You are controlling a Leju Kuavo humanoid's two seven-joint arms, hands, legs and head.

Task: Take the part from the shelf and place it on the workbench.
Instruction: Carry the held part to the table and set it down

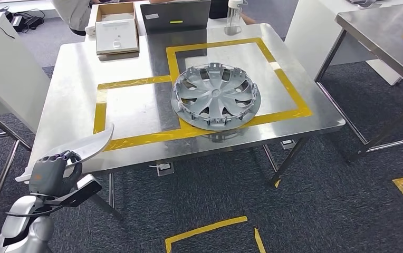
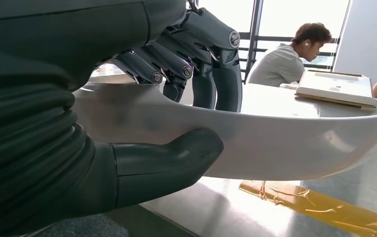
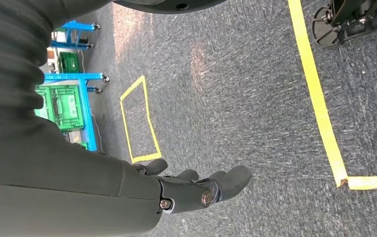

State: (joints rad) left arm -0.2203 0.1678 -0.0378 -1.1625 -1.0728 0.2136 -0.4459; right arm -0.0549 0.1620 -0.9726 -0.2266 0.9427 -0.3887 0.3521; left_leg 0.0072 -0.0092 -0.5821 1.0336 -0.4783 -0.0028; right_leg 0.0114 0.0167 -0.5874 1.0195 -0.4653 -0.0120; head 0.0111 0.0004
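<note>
While the left hand (image 1: 51,171) grips the white curved part (image 1: 91,147) at the near-left corner of the steel workbench (image 1: 136,105), thumb below and fingers (image 2: 211,59) above, the right hand (image 3: 196,190) hangs over carpet, fingers apart, holding nothing. A grey hubcap (image 1: 216,96) lies on the yellow tape (image 1: 136,81).

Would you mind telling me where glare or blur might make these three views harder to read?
Head view: evenly lit and sharp, with soft reflections on the steel workbench beneath the wheel cover. Left wrist view: bright windows wash out the background, and glare whitens the tabletop beside the yellow tape; the white part stays readable. Right wrist view: the carpet looks streaked by its own texture, not motion blur.
</note>
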